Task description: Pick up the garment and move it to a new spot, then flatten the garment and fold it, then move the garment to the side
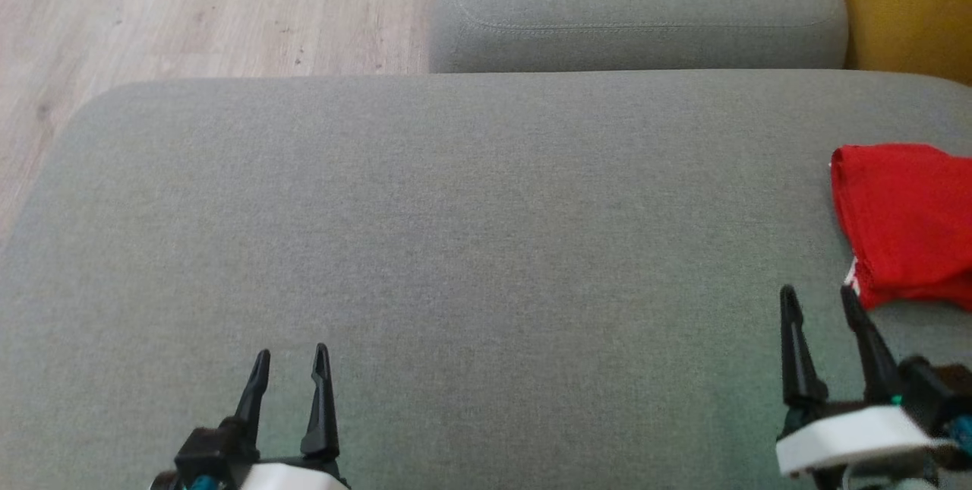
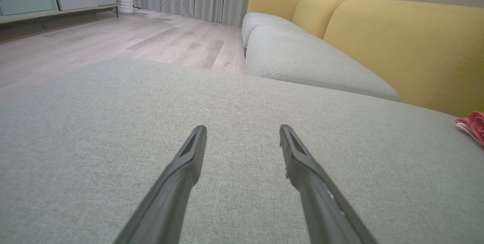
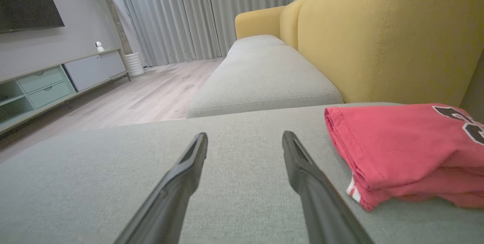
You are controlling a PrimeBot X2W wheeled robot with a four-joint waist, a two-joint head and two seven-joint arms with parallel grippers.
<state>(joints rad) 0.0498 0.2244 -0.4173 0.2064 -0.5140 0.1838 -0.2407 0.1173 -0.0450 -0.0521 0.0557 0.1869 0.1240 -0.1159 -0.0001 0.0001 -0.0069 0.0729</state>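
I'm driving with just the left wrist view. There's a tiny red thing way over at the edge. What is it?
Observer: It's a red garment, folded into layers and lying on the grey cushion.
Operator: Does it have a picture on it?
Observer: Yes, a black-and-white print shows on top in the right wrist view, but it is cut off by the picture's edge, so I can't read it.
Operator: Is my other hand holding it?
Observer: No. The right hand is open and holds nothing. It sits close beside the garment's near corner.
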